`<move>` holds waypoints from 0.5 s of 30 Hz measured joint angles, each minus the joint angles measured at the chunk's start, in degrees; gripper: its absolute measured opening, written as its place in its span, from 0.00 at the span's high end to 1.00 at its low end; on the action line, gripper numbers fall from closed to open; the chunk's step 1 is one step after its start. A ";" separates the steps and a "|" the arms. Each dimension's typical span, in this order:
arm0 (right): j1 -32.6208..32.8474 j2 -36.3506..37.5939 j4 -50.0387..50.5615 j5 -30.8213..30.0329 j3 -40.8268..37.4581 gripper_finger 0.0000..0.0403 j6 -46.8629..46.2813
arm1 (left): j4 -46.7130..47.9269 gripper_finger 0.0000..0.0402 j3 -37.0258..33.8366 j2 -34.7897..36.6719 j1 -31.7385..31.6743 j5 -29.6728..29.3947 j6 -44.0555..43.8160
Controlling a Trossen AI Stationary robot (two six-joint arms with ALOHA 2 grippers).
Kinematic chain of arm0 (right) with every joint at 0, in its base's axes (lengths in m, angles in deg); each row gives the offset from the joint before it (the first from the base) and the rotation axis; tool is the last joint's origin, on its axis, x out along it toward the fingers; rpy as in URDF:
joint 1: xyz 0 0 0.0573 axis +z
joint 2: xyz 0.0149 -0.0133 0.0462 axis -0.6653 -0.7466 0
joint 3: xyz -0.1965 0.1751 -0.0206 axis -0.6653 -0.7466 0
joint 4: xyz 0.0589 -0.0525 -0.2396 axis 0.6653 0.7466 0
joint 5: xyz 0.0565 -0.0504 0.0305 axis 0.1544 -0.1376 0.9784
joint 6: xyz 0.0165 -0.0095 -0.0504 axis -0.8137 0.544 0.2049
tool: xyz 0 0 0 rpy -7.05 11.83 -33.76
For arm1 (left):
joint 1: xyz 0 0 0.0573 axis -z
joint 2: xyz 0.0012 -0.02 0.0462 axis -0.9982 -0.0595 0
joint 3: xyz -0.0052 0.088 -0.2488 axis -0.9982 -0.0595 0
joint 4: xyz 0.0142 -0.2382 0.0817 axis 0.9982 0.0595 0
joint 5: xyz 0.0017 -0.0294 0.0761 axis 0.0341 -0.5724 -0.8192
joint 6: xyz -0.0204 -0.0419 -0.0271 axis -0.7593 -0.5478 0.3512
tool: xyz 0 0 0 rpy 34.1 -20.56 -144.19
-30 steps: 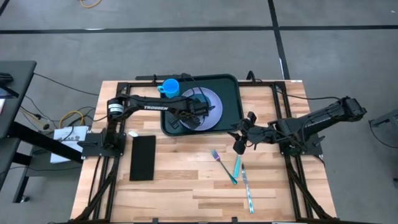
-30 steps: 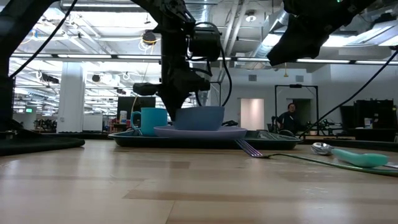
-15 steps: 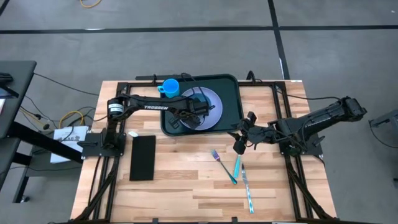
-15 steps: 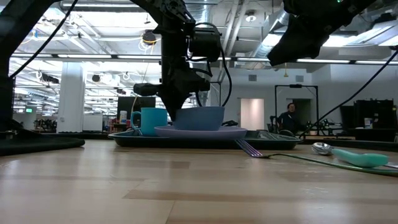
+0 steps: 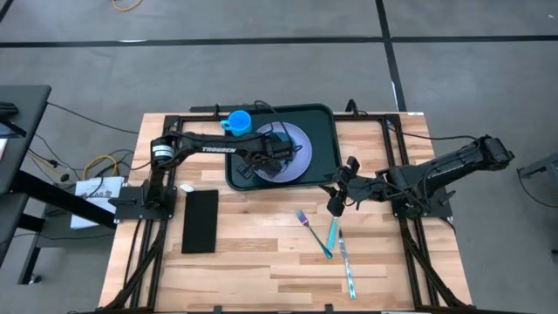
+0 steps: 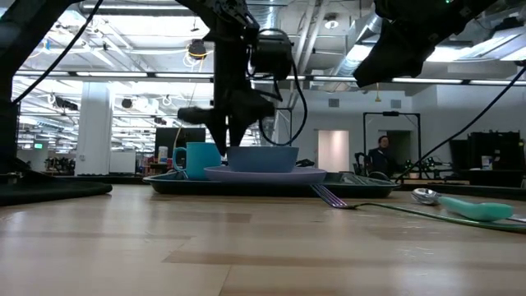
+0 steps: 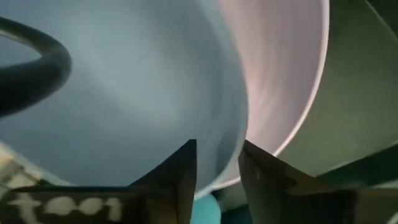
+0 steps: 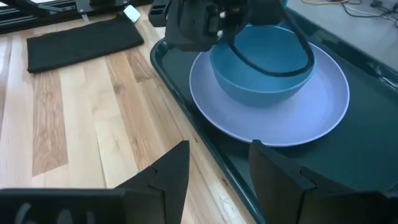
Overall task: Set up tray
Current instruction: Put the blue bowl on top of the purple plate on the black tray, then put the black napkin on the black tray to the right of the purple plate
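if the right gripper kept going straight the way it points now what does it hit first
Probably the tray: the right gripper hangs above bare wood, aimed at the tray's near rim. Just beyond sit the lavender plate and blue bowl. Height is unclear, so it might clear the rim.

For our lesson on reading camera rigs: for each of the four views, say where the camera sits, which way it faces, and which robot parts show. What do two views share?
High view: overhead, facing down; both arms, dark green plastic tray.
Low view: table height, facing across; left gripper at blue bowl.
Left wrist view: on the left arm, facing the bowl; own fingers.
Right wrist view: on the right arm, facing the tray; own fingers.
Shared: the bowl on the round lavender plate.
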 joint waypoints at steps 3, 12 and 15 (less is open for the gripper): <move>0.00 0.00 0.01 0.00 0.01 0.62 0.00 | 6.17 0.67 4.63 -0.02 0.00 -0.02 -3.98; 0.00 0.00 -0.81 0.00 0.00 0.62 1.77 | 27.00 0.65 24.14 2.30 0.00 7.32 -26.48; 0.00 0.00 -1.18 -0.02 0.00 0.62 2.87 | 28.81 0.66 24.80 6.66 0.60 8.07 -32.57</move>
